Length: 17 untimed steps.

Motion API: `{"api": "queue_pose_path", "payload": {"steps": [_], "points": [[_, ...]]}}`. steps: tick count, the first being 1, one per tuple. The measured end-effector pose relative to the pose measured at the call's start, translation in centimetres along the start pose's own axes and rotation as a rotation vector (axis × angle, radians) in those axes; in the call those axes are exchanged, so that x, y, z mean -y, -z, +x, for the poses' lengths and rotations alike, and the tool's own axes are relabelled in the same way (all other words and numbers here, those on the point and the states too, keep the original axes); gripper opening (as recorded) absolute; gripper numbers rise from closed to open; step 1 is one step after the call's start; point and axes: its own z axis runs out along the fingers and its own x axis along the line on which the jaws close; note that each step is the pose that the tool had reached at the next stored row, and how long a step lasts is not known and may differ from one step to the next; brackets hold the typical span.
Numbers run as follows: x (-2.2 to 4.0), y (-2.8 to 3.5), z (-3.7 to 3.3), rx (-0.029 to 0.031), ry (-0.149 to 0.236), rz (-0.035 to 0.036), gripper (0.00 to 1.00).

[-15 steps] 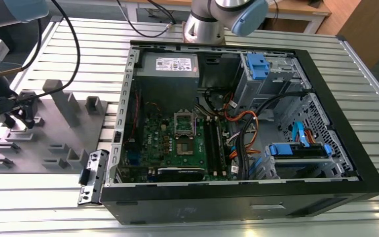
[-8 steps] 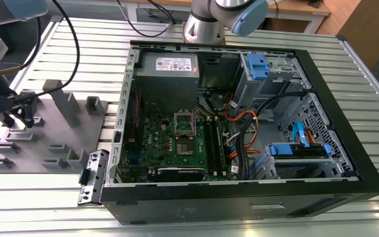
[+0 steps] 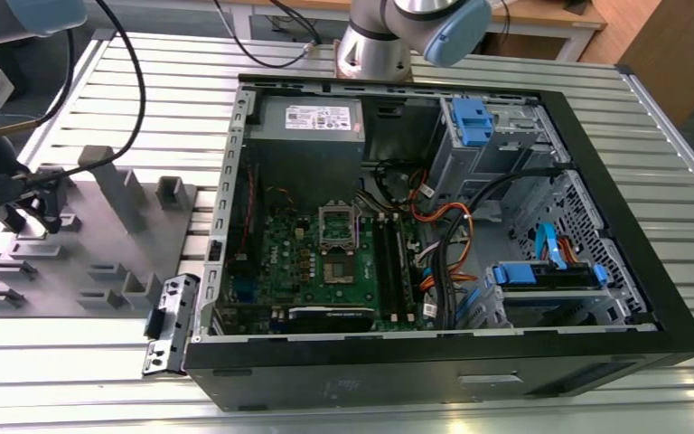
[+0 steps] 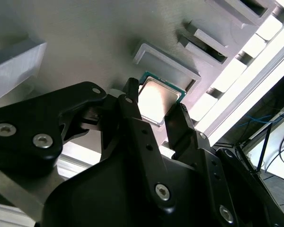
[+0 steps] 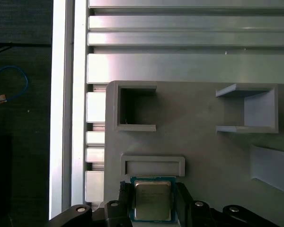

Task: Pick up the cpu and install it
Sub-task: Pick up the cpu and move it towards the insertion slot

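**Slotted aluminium bench, grey tray, chip in the pinch**

Ribbed aluminium table (image 3: pixel 106 362) underneath, carrying a grey plastic tray (image 5: pixel 203 156), with an open computer case (image 3: pixel 444 362) well off to one side of the gripper (image 4: pixel 154 101). Black fingertips (image 4: pixel 177 116) clamped on the cpu (image 5: pixel 153 201), one against each of two opposite edges. Silver-grey lid turned toward the wrist cameras, green rim showing at the corners. Just ahead of the fingertips, a low rectangular frame (image 5: pixel 152 158) moulded into the tray. Further ahead, a square pocket (image 5: pixel 136 109) with nothing in it. Hard to tell whether the chip's underside rests on the tray or hangs just clear of it.

Step in hand, by the look of things: the pick itself, early in the task, with nothing yet carried toward the case.

To do it well:
- Grip by the edges only, never the underside contacts.
- Squeeze just enough to prevent a slip, guarding against pivoting on such narrow pads.
- Check for centred pads on both edges, to avoid a swinging chip.
- Raise straight away from the tray, lid level.
- Clear the low frame ahead before any sideways travel.
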Motion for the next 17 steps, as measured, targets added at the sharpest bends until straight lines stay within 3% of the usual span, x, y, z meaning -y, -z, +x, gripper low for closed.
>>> {"api": "queue_pose_path", "payload": {"steps": [9,17], "points": [[-0.05,1.24,0.01,0.0003,0.0,-0.0002,0.47],[-0.06,1.39,0.01,0.0004,0.0,-0.0002,0.47]]}}
